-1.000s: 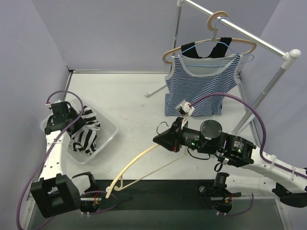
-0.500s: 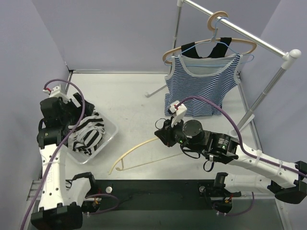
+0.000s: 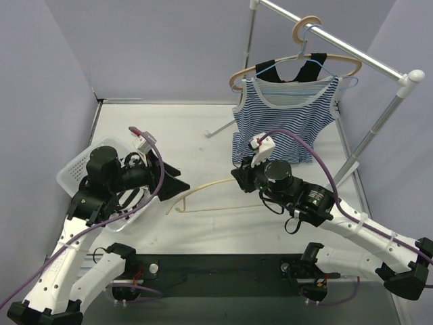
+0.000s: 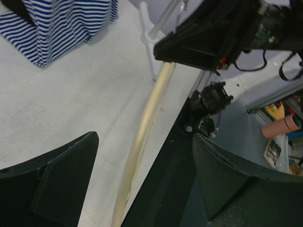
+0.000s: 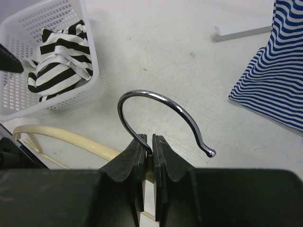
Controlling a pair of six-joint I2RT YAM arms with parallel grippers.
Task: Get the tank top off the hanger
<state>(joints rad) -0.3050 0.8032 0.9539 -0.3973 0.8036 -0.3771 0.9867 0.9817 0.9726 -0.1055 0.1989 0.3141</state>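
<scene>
Holding a bare cream hanger [image 3: 210, 184] at the middle of the top view, with the black-and-white tank top [image 5: 61, 61] lying in the basket [image 3: 74, 169].

The right end effector [image 5: 151, 142] is clamping its jaws together on the hanger's neck, just under the chrome hook [image 5: 161, 97], which is curving up and to the right in the right wrist view. The left end effector [image 4: 144, 139] is standing with its jaws wide apart and gripping nothing. In the left wrist view the hanger's cream arm is running up between the two fingers. The white basket is sitting at the left of the top view on the counter [image 3: 183, 135], partly behind the left arm. At the upper right, a blue-striped tank top [image 3: 284, 118] is hanging from a light-blue hanger [image 3: 338, 64] on the rack rail [image 3: 352, 51].
</scene>
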